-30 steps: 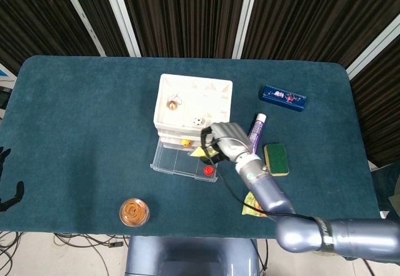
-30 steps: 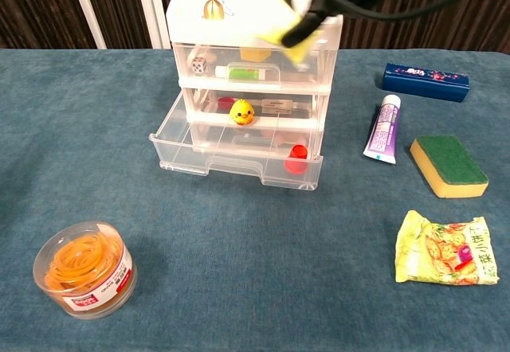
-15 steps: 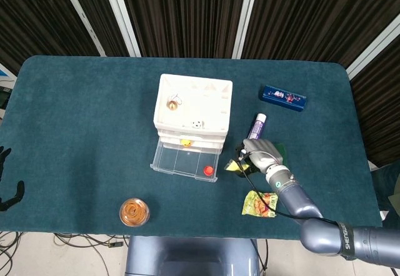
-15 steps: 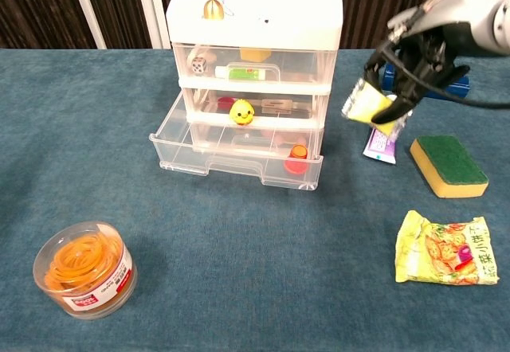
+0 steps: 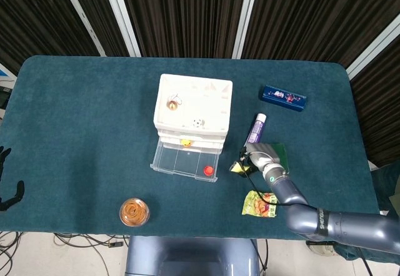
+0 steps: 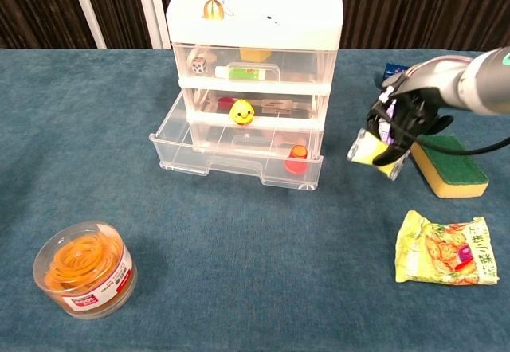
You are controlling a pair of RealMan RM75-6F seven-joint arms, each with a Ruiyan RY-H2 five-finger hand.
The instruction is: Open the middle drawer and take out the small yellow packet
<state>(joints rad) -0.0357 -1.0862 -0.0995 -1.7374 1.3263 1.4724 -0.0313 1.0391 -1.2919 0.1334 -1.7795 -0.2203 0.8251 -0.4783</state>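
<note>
Head view: your right hand [image 5: 257,157] was low over the desk [image 5: 81,120], just right of the drawer unit [image 5: 194,107], its fingers closed on the small yellow packet [image 5: 238,167]. From above the packet showed only as a small yellow patch at the fingertips. The pulled-out drawer [image 5: 184,162] projected toward you with a red item [image 5: 208,170] in its right corner. The purple tube [image 5: 258,125] and green sponge [image 5: 276,153] lay close by the hand, the snack bag [image 5: 259,203] nearer the front edge, the blue box [image 5: 283,97] farther back, the tub of rubber bands [image 5: 134,211] at front left. A dark shape at the left frame edge was your left hand.

Chest view: this showed what the overhead did not. The packet [image 6: 373,150] hung clear of the desk, pinched from above by the hand [image 6: 405,117], between the drawer front and the sponge [image 6: 449,165]. The unit's tiers were legible: the lowest-showing drawer [image 6: 239,151] stood open, the one above it held a yellow duck [image 6: 242,112], and a bell [image 6: 212,7] sat on the lid.

Surface and room: the desk carried teal cloth; dark slatted panels with white uprights stood behind.
</note>
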